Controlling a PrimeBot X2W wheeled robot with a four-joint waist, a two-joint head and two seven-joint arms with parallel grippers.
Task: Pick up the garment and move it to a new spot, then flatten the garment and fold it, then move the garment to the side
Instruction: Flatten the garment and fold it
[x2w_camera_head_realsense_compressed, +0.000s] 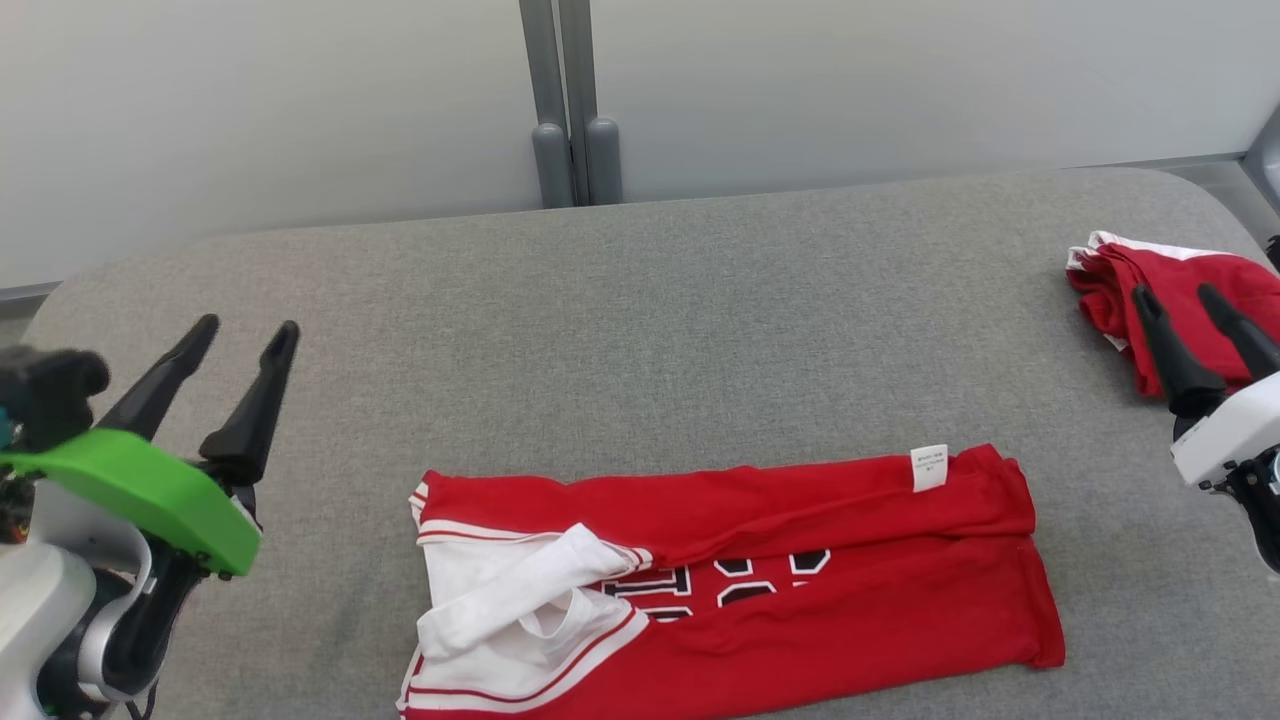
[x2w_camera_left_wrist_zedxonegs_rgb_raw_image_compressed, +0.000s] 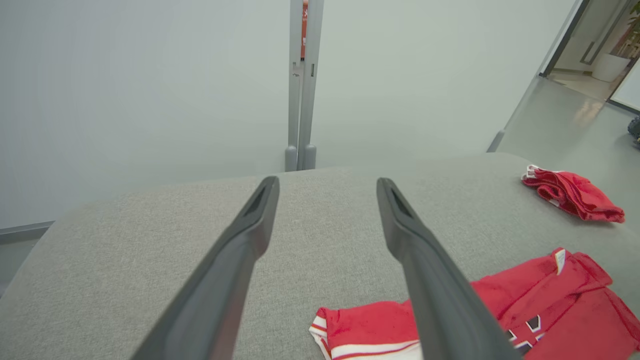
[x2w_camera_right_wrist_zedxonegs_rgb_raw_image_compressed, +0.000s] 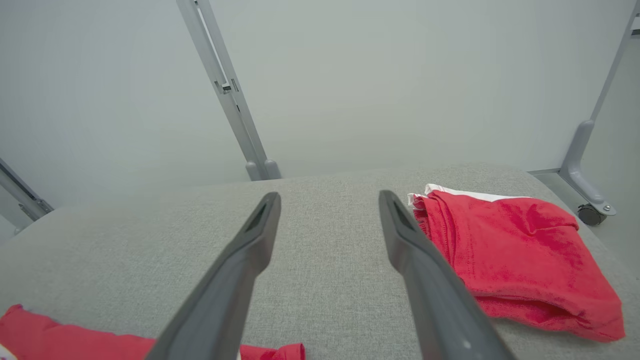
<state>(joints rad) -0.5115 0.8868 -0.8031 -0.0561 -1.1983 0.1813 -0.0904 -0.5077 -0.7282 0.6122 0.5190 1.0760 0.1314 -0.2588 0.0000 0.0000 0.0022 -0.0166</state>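
Head view: I log the red-and-white garment (x2w_camera_head_realsense_compressed: 800, 560) folded on the grey table (x2w_camera_head_realsense_compressed: 650, 320) at 6 o'clock, with the left gripper (x2w_camera_head_realsense_compressed: 246, 328) at 9 and the right gripper (x2w_camera_head_realsense_compressed: 1175, 293) at 3, both spread wide and empty. Left wrist view: garment at 5 o'clock, second red bundle (x2w_camera_left_wrist_zedxonegs_rgb_raw_image_compressed: 575, 200) at 3. Right wrist view: bundle at 4 o'clock, garment edge at 7.

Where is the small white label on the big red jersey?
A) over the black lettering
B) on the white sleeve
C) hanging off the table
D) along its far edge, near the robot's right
D: the white label sits on the far folded edge of the red jersey, near its right end.
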